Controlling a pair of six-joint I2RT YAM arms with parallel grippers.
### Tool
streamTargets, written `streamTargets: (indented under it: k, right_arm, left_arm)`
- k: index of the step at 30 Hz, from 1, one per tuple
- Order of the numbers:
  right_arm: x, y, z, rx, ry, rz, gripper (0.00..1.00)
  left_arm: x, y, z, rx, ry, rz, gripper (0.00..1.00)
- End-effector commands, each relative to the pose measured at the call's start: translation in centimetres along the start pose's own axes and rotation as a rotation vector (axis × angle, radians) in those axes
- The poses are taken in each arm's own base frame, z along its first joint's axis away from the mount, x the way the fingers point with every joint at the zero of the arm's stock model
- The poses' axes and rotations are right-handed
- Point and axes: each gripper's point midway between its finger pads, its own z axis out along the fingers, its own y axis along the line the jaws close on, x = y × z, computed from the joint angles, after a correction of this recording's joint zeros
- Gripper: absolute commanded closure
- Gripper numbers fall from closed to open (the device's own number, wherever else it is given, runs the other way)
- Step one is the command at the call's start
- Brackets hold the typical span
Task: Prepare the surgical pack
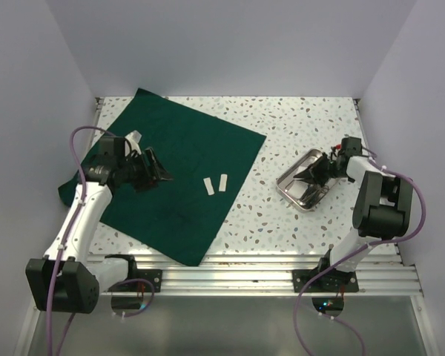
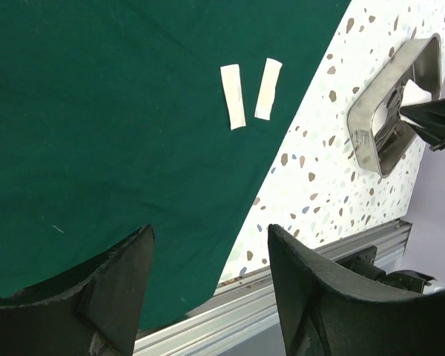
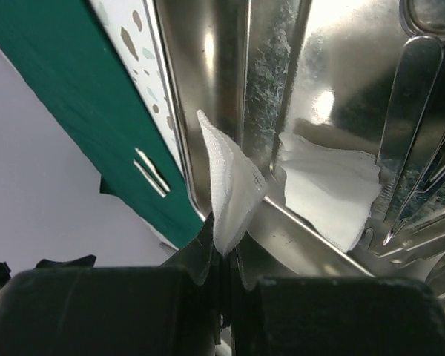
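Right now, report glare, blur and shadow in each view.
Top external: even, soft light, sharp throughout, faint shadows only. Left wrist: the green cloth and white strips are crisp; the open left fingers are slightly soft up close. Right wrist: strong glare on the steel tray; the right fingers, pinching white gauze, are dark and blurred.

my arms (image 1: pixel 80 219) are white with black joints, purple cables (image 1: pixel 53 311) trailing; left tool (image 2: pixel 210 236) and right tool (image 3: pixel 222 256) are matte black.

The left tool (image 2: pixel 211 241) hangs high, fingers spread wide. The right tool (image 3: pixel 224 252) is pinched tight on white gauze (image 3: pixel 233 185).
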Motion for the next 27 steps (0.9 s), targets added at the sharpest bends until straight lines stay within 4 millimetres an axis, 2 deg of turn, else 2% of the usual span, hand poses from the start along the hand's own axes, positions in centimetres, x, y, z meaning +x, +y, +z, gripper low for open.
streamTargets:
  k: [1, 5, 10, 13, 14, 17, 20, 21, 23, 24, 26, 27]
  right_arm:
    - [-0.4, 0.6, 0.0, -0.034, -0.033, 0.005, 0.99]
    - [0.3, -1.0, 1.1, -0.024, -0.014, 0.048, 0.97]
    - [0.8, -1.8, 1.8, -0.032, -0.006, 0.079, 0.93]
    - [1.2, -2.3, 1.8, -0.010, 0.003, 0.097, 0.82]
    - [1.3, -2.3, 1.6, -0.009, 0.006, 0.099, 0.71]
    - [2.2, -1.6, 0.7, -0.023, 0.023, 0.111, 0.48]
    - [2.9, -0.4, -1.1, -0.025, 0.014, 0.104, 0.39]
    - [3.6, -0.5, -1.7, 0.000, 0.030, 0.126, 0.37]
    - [3.8, 0.4, -3.0, 0.002, 0.026, 0.094, 0.35]
    - [4.6, -0.1, -3.5, 0.042, 0.051, 0.096, 0.34]
    - [4.7, 0.8, -5.1, 0.061, 0.042, 0.063, 0.31]
    - [5.8, 0.6, -5.8, 0.090, 0.069, 0.075, 0.30]
  left_arm:
    - [-1.8, -1.6, -0.1, 0.046, -0.037, 0.072, 0.34]
    - [-1.9, -1.9, 0.0, 0.042, -0.024, 0.084, 0.34]
    - [-1.8, -2.1, 0.2, 0.044, -0.007, 0.096, 0.34]
    - [-1.7, -2.2, 0.4, 0.046, 0.001, 0.101, 0.34]
    - [-1.7, -2.2, 0.4, 0.045, 0.002, 0.101, 0.34]
    - [-1.7, -2.0, 0.4, 0.030, 0.006, 0.100, 0.33]
    - [-1.9, -1.0, 0.6, -0.041, 0.007, 0.077, 0.30]
    - [-2.3, -0.6, 0.6, -0.087, -0.012, 0.076, 0.29]
    - [-2.2, 0.2, 1.1, -0.146, 0.010, 0.038, 0.28]
    - [-2.4, 0.2, 1.6, -0.159, 0.024, 0.026, 0.27]
    - [-2.4, -0.2, 2.0, -0.168, 0.039, 0.026, 0.26]
    - [-2.5, -0.8, 2.3, -0.171, 0.039, 0.040, 0.26]
